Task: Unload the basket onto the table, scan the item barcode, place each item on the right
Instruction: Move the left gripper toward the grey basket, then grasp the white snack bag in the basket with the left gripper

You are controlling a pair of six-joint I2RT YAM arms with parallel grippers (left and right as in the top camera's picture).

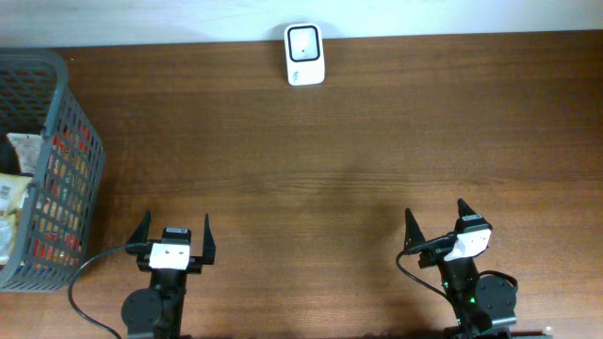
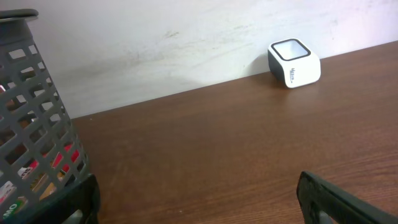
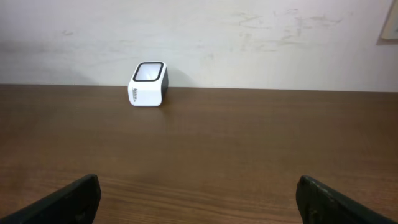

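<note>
The left pincer [image 1: 176, 222] sits at the near edge of the table [image 1: 311, 160], left of centre. Its two fingers are spread wide with nothing between them. The right pincer [image 1: 433, 209] sits at the same edge, right of centre and turned slightly leftward, its jaws also wide apart and empty. The two are well apart from each other.

The scanner [image 1: 304, 55] is a small white box with a dark back and a pale window on top. It stands at the far edge of the table, about midway across, by the white wall [image 2: 155, 56]. In the left wrist view it sits far off to the upper right [image 2: 294, 63]. In the right wrist view it stands left of centre [image 3: 148, 84], with print on its white side too small to read.

A grey mesh basket [image 1: 75, 179] stands at the table's left edge, partly cut off by the frame, well apart from the scanner and near the left pincer. Packets [image 1: 17, 184] lie inside it, pale wrappers on top and red ones showing through the mesh. I cannot make out a barcode on any of them. In the left wrist view the basket [image 2: 37, 106] fills the left side, just beside one finger [image 2: 87, 202].

A black cable [image 1: 83, 273] loops from the left arm's base toward the basket's near corner.
</note>
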